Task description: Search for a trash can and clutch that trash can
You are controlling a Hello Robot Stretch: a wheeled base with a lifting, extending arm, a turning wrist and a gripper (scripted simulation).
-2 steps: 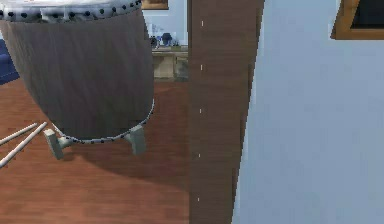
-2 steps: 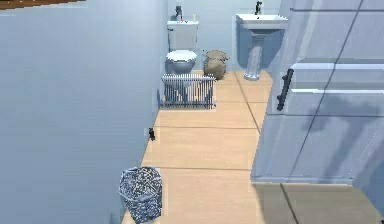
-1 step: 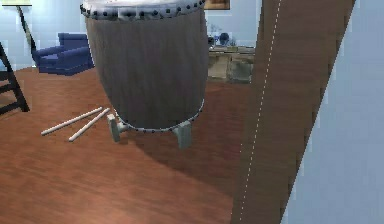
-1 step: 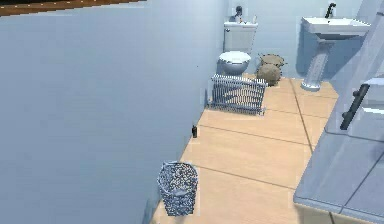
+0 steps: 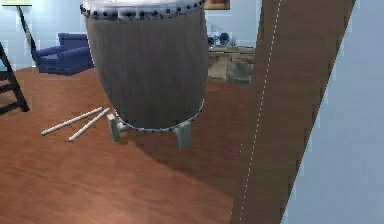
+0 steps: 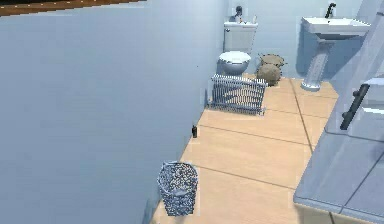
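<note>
A grey wire-mesh trash can (image 6: 178, 187) stands on the light wooden floor in the arm side view, low and a little left of the middle. It is close to the pale blue wall (image 6: 90, 110) and stands upright.
Farther out are a grey slatted rack (image 6: 238, 94), a white toilet (image 6: 237, 58), a brown lump (image 6: 269, 69) and a pedestal sink (image 6: 328, 30). A door with a dark handle (image 6: 352, 105) is at the right. Ahead stand a big drum (image 5: 147, 62), drumsticks (image 5: 75, 122), a blue sofa (image 5: 62, 54) and a brown door frame (image 5: 290, 110).
</note>
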